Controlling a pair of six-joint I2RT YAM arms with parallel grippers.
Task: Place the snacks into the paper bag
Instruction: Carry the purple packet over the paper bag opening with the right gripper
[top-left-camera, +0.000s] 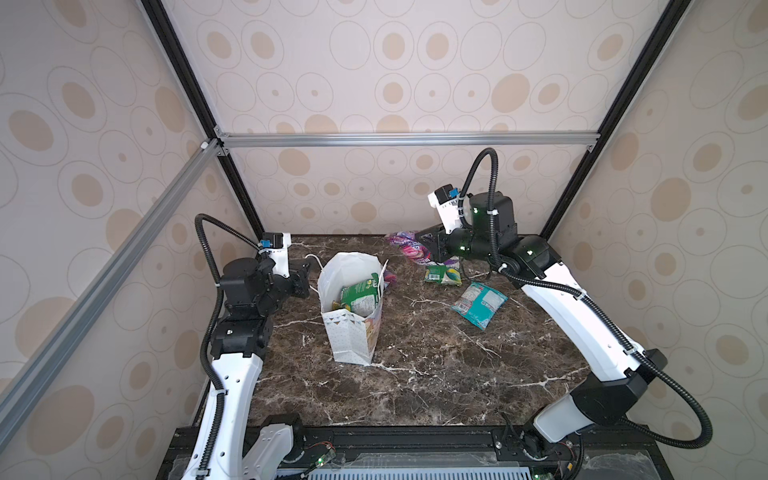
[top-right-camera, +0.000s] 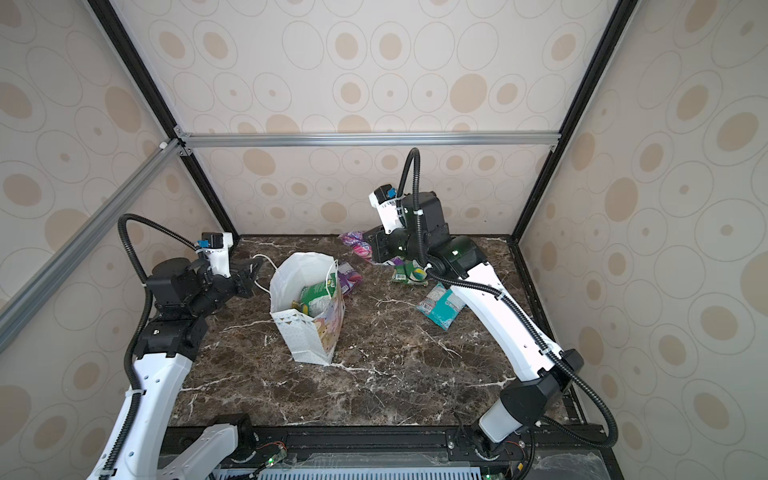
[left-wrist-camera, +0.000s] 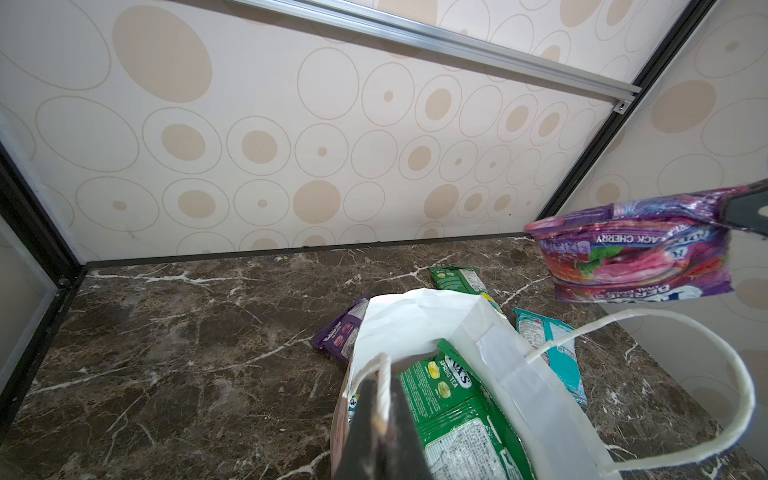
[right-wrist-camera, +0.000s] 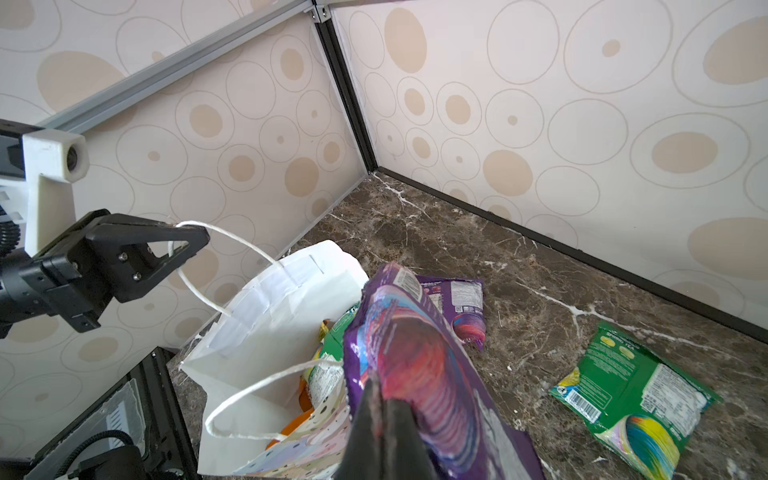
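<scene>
The white paper bag (top-left-camera: 349, 336) (top-right-camera: 299, 332) stands upright and open left of the table's middle. My left gripper (top-left-camera: 302, 277) (left-wrist-camera: 380, 386) is shut on its cord handle (right-wrist-camera: 232, 237), which is drawn out to the left. A green snack (top-left-camera: 359, 293) (left-wrist-camera: 449, 399) and an orange one (right-wrist-camera: 291, 428) lie inside. My right gripper (top-left-camera: 428, 245) (right-wrist-camera: 374, 384) is shut on a purple snack (top-left-camera: 405, 243) (left-wrist-camera: 636, 253) (right-wrist-camera: 415, 365), held in the air behind and to the right of the bag's mouth.
On the marble table, a second purple packet (top-left-camera: 388, 276) (right-wrist-camera: 461, 307) lies just behind the bag. A green packet (top-left-camera: 442, 274) (right-wrist-camera: 631, 390) and a teal packet (top-left-camera: 478, 305) (left-wrist-camera: 557, 345) lie to the right. Patterned walls close in the back and both sides.
</scene>
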